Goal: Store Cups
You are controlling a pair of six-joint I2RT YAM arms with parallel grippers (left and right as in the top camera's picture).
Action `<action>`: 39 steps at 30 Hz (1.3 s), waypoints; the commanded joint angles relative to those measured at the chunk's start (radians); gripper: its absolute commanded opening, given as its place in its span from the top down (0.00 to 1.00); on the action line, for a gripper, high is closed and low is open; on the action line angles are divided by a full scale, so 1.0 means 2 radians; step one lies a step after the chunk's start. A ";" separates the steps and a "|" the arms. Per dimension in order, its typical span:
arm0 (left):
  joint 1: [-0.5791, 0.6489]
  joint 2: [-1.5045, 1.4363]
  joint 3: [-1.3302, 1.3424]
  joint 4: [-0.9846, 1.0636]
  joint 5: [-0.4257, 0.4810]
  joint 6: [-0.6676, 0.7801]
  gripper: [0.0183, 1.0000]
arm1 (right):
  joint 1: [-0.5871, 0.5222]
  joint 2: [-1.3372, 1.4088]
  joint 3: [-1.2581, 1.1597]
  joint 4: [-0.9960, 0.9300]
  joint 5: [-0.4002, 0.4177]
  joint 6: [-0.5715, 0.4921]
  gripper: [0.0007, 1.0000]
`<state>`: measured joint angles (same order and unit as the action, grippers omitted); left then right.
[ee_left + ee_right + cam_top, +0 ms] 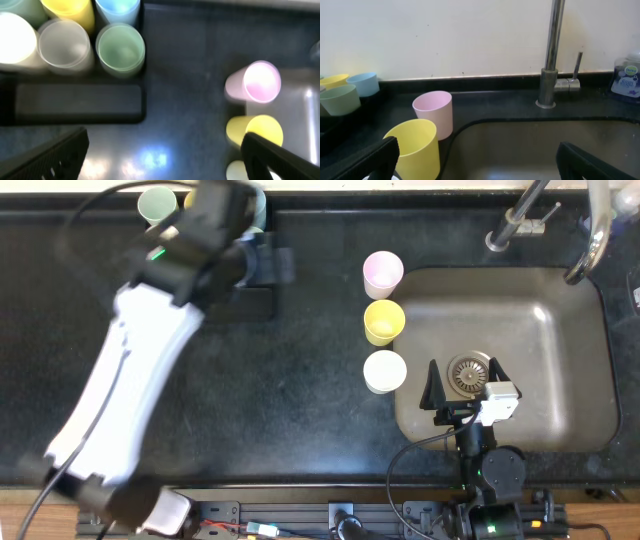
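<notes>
Three cups stand in a row on the dark counter beside the sink: a pink cup [382,272] [257,82] [434,112], a yellow cup [384,322] [257,131] [415,147] and a white cup [384,371] [237,171]. Several more cups sit in a black rack [80,102] at the back left, among them a green cup [120,49] and a blue cup [117,7]. My left gripper [262,265] [165,160] hangs open and empty above the counter, between the rack and the row. Over the sink, my right gripper [463,380] [480,165] stands open and empty, facing the wall.
The steel sink [560,330] takes up the right side, with a faucet [520,220] [552,50] behind it and a soap bottle [627,75] at the back right. A light wall runs along the counter's far edge.
</notes>
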<state>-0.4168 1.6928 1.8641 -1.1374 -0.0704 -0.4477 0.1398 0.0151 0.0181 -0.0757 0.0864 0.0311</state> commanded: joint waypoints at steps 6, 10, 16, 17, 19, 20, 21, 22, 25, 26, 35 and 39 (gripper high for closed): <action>-0.074 0.262 0.343 -0.176 -0.027 -0.105 0.03 | 0.002 -0.005 -0.007 0.003 0.004 0.003 0.00; -0.085 0.355 0.461 -0.232 -0.003 -0.108 0.02 | 0.002 -0.005 -0.007 0.003 0.004 0.004 0.00; -0.103 0.449 0.559 -0.246 -0.002 -0.108 0.00 | 0.002 -0.005 -0.007 0.003 0.004 0.004 0.00; -0.105 0.456 0.565 -0.246 -0.001 -0.108 0.00 | 0.002 -0.005 -0.007 0.003 0.004 0.003 0.00; -0.109 0.467 0.570 -0.242 -0.001 -0.108 0.01 | 0.002 -0.005 -0.007 0.003 0.004 0.003 0.00; -0.111 0.469 0.570 -0.239 -0.002 -0.108 0.01 | 0.002 -0.005 -0.007 0.003 0.004 0.004 0.00; -0.113 0.473 0.570 -0.233 -0.005 -0.108 0.03 | 0.002 -0.005 -0.007 0.003 0.004 0.003 0.00; -0.116 0.476 0.571 -0.227 -0.008 -0.108 0.04 | 0.002 -0.005 -0.007 0.003 0.004 0.003 0.00; -0.121 0.485 0.571 -0.211 -0.008 -0.108 0.05 | 0.002 -0.005 -0.007 0.003 0.004 0.004 0.00; -0.123 0.489 0.571 -0.207 -0.006 -0.108 0.05 | 0.002 -0.005 -0.007 0.003 0.004 0.003 0.00; -0.126 0.521 0.571 -0.191 -0.008 -0.108 0.12 | 0.002 -0.005 -0.007 0.003 0.004 0.003 0.00; -0.126 0.532 0.571 -0.171 -0.015 -0.108 0.19 | 0.002 -0.005 -0.007 0.003 0.004 0.004 0.00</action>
<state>-0.6662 2.7312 2.9833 -1.4971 -0.0818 -0.6559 0.1398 0.0147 0.0181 -0.0761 0.0868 0.0311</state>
